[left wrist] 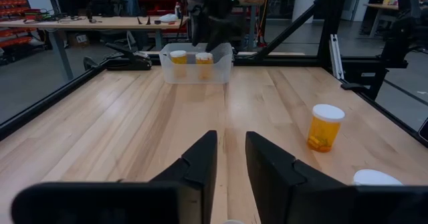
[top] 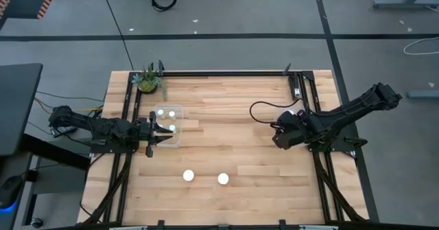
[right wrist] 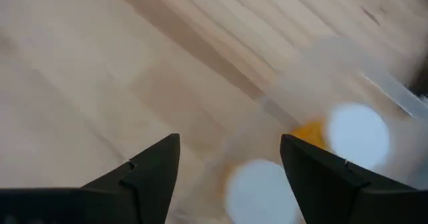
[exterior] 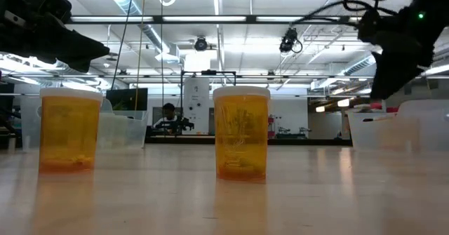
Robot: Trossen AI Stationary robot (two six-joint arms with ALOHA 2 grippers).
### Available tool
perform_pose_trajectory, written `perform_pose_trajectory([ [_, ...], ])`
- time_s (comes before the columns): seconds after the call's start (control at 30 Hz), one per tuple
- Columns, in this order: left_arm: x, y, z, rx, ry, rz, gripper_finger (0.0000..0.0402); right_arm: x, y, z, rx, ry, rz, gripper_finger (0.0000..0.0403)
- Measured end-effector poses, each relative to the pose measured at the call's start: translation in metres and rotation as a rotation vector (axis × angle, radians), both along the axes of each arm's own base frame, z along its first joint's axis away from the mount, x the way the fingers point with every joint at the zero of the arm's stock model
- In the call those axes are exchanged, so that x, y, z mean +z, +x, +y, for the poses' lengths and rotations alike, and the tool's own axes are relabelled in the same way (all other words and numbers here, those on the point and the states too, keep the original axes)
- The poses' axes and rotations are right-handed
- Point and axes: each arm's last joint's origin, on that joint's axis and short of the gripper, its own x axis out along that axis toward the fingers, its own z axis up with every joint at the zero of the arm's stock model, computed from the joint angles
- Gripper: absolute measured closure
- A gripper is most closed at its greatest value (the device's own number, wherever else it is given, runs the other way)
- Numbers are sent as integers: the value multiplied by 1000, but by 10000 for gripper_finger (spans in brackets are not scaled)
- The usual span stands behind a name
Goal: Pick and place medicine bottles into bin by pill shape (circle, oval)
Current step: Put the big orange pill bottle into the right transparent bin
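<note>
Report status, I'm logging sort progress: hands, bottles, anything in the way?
Left hand open at the bin. Right hand open, empty, table's right side. Two bottles loose on table; nothing between them and bin.

Two bottles (exterior: 240, 131) stand with translucent orange bodies and white caps. The table (top: 233, 147) is pale wood in long strips, framed in black. Both arms are dark. The bin (top: 169, 125) is clear; the plant (top: 149, 79) green.

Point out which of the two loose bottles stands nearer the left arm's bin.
The left-hand bottle; the other bottle stands beside it, farther toward the table's right side.
</note>
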Motion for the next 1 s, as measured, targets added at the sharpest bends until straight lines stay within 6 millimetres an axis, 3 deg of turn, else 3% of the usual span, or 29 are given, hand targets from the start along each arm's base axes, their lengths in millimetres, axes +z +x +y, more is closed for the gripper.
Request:
perform_pose_trajectory([
  [0.23, 0, 0, 0, 0, 0, 1, 309, 2, 31, 14, 250, 50, -131, 139],
  [0.5, 0, 0, 0, 0, 0, 1, 317, -21, 65, 30, 445, 67, -126, 143],
  [0.73, 0, 0, 0, 0, 0, 1, 309, -30, 91, 56, 596, 59, -126, 143],
  [1.0, 0, 0, 0, 0, 0, 1, 313, -21, 130, 93, 766, 9, -111, 144],
])
